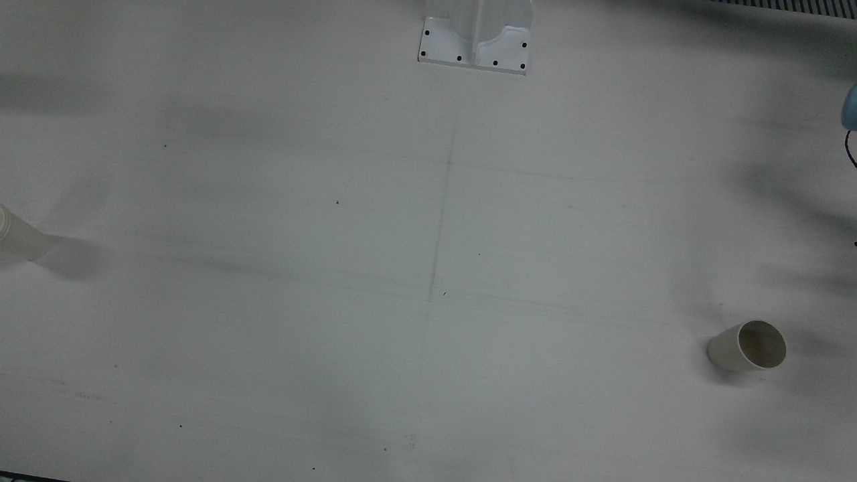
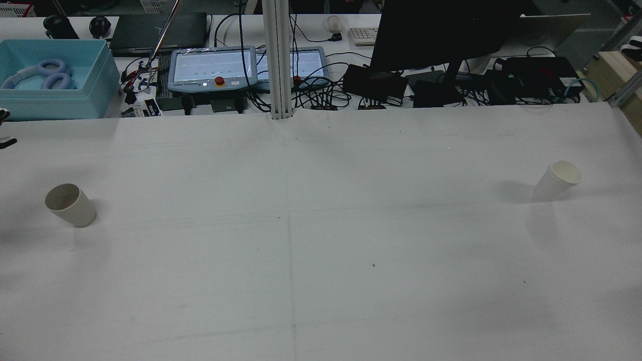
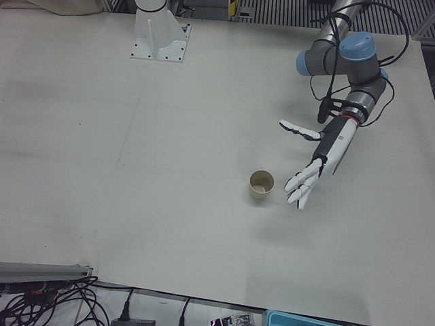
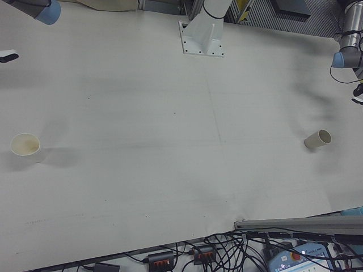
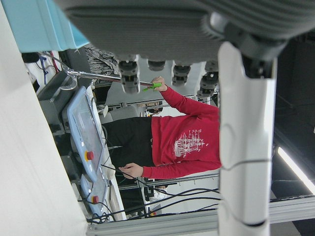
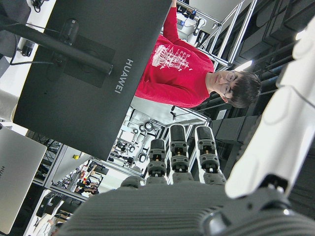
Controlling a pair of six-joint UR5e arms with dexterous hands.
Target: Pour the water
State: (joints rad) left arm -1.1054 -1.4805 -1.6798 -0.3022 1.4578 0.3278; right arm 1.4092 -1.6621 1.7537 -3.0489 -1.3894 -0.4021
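Two paper cups stand on your big white table point(image 2: 321, 281), one far out on each side, with wide bare room between them. Behind the table's far edge, a large black monitor point(image 2: 441, 35) stands; in the right hand view you can read "HUAWEI" on its back. Next to it lies a grey control tablet with a red button point(image 2: 213, 67), and a light blue plastic box point(image 2: 52, 80) sits by the table's far left corner.

Your left hand point(image 3: 309, 163) is well above the table, off to the side of the tan paper cup point(image 3: 261, 184), not touching it. Its fingers are spread wide apart and it holds nothing. This cup stands upright, near the table's left edge.

The white paper cup point(image 2: 556, 179) stands upright on the right side, well away from the other cup and close to the right edge. Your right hand point(image 6: 187, 162) barely shows outside its own camera. Its fingers are straight and hold nothing.

A person in a red top point(image 6: 182, 66) stands past the desk.
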